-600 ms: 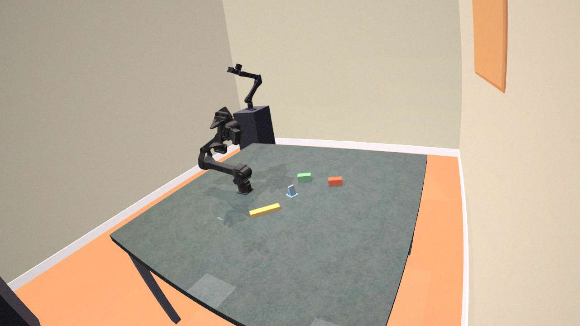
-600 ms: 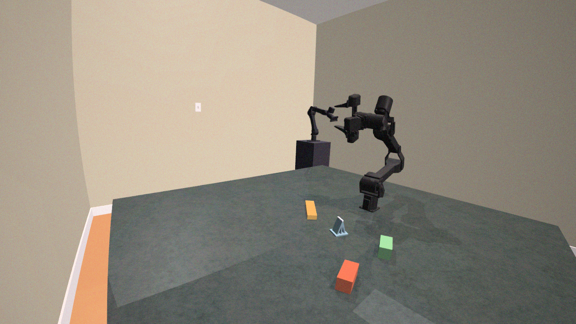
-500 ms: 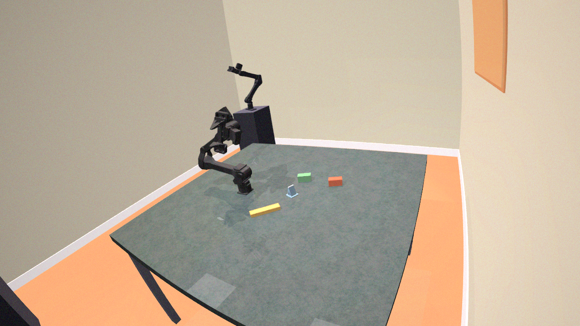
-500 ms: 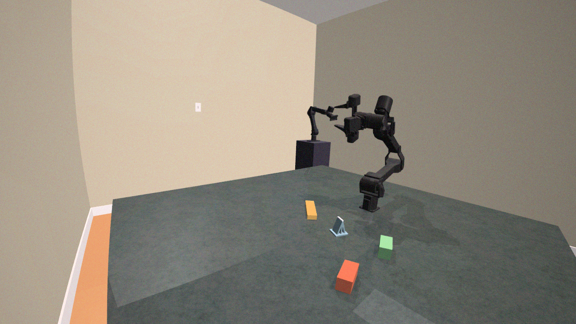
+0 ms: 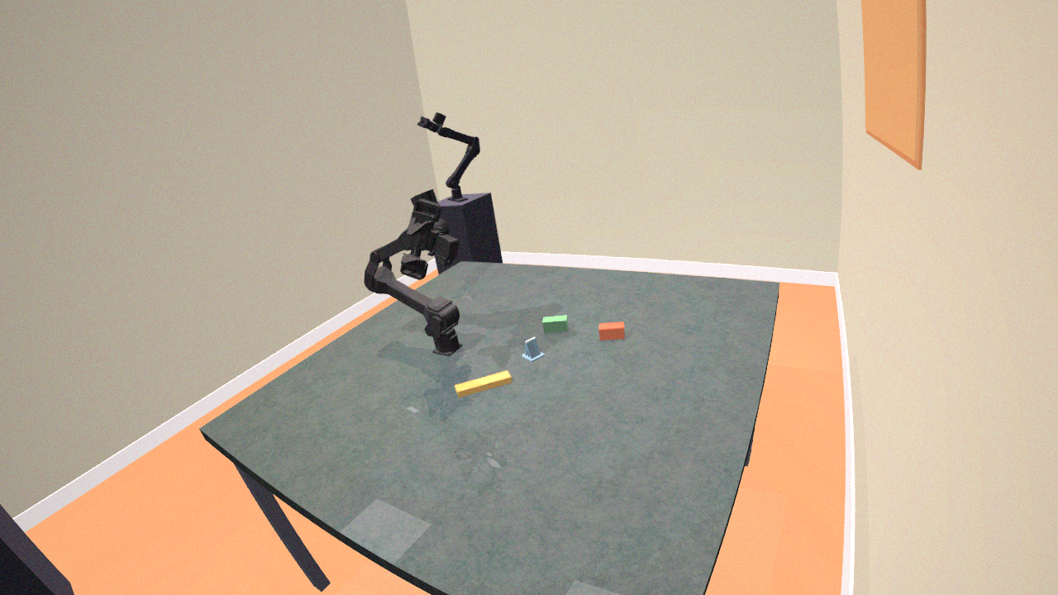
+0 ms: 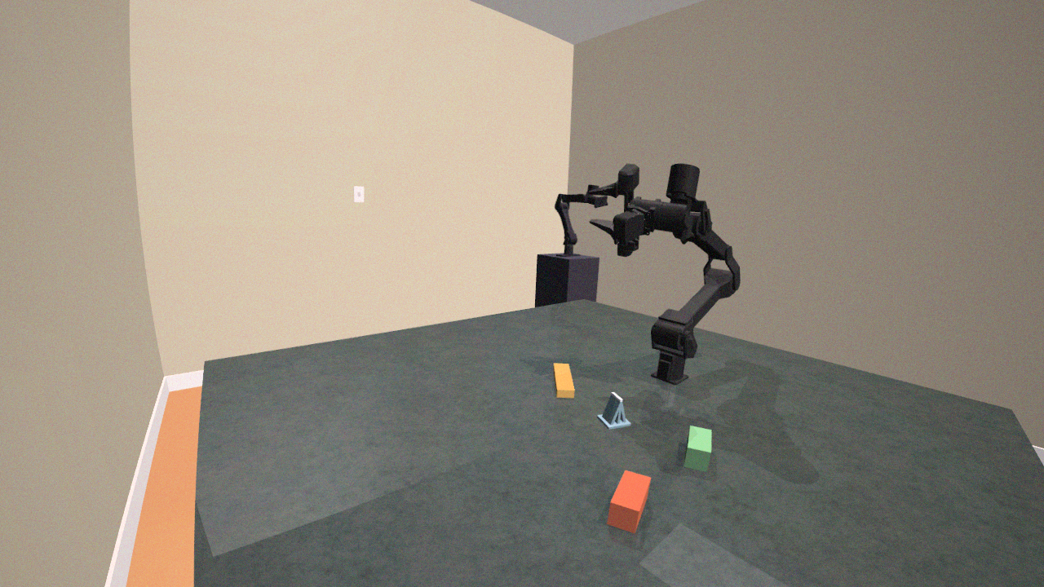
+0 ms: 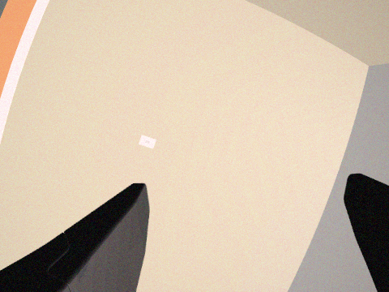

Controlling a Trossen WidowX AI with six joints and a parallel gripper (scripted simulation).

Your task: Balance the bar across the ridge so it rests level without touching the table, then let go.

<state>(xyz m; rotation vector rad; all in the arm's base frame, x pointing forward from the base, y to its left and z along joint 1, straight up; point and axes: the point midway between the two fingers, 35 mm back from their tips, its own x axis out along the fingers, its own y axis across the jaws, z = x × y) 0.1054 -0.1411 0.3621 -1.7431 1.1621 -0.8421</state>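
The yellow bar (image 5: 483, 383) (image 6: 564, 380) lies flat on the dark grey-green table (image 5: 628, 444) (image 6: 364, 438). The small light-blue ridge (image 5: 532, 349) (image 6: 614, 411) stands upright on its base plate near one end of the bar, apart from it. Nothing rests on the ridge. My gripper (image 5: 416, 245) (image 6: 591, 207) (image 7: 251, 193) is open with nothing between its fingers. It is high above the table, roughly horizontal and well away from the bar. The wrist view shows both fingers against the wall, with neither the bar nor the ridge in sight.
A green block (image 5: 555, 324) (image 6: 697, 447) and a red block (image 5: 612, 331) (image 6: 630, 500) sit on the table beyond the ridge from the bar. A second arm (image 5: 464, 159) (image 6: 564, 218) stands on a dark pedestal (image 5: 473, 226) (image 6: 567, 280) behind the table.
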